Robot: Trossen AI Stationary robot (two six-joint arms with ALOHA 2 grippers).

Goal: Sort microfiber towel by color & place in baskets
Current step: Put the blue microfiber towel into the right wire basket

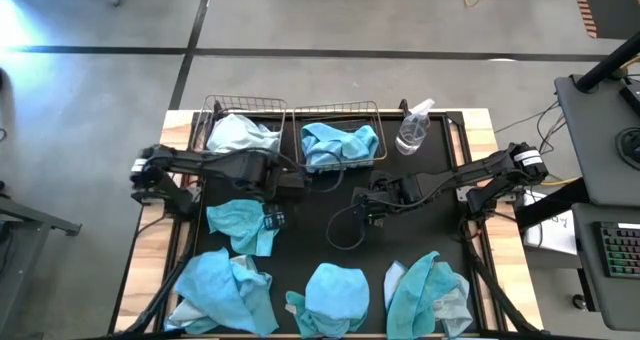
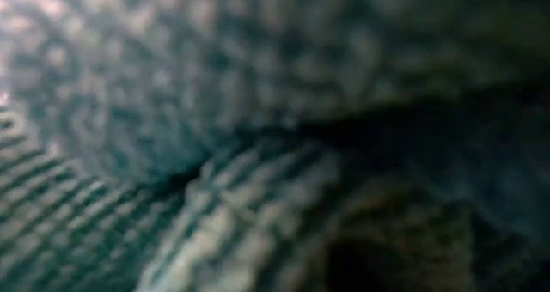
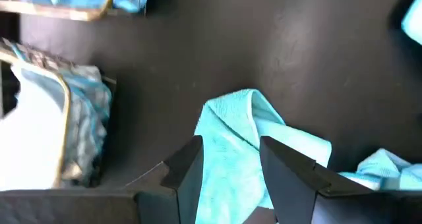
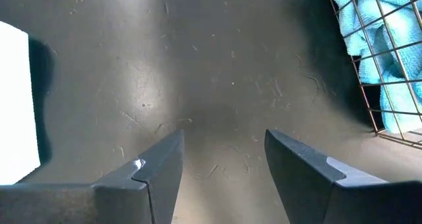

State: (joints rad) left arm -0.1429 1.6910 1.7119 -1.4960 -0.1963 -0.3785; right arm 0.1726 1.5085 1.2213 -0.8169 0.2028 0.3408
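My left gripper [image 3: 229, 168] holds its fingers narrowly spread over a turquoise towel [image 1: 243, 226] lying near the left basket [image 1: 240, 112]; it's soft and limp, so I'd pinch a raised fold; my right gripper [image 4: 223, 159] waits wide open

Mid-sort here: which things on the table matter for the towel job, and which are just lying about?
Job:
pale towel in left basket
turquoise towel in right basket
turquoise towel between the left claw fingers
three towel heaps along the near edge

Lying about:
spray bottle
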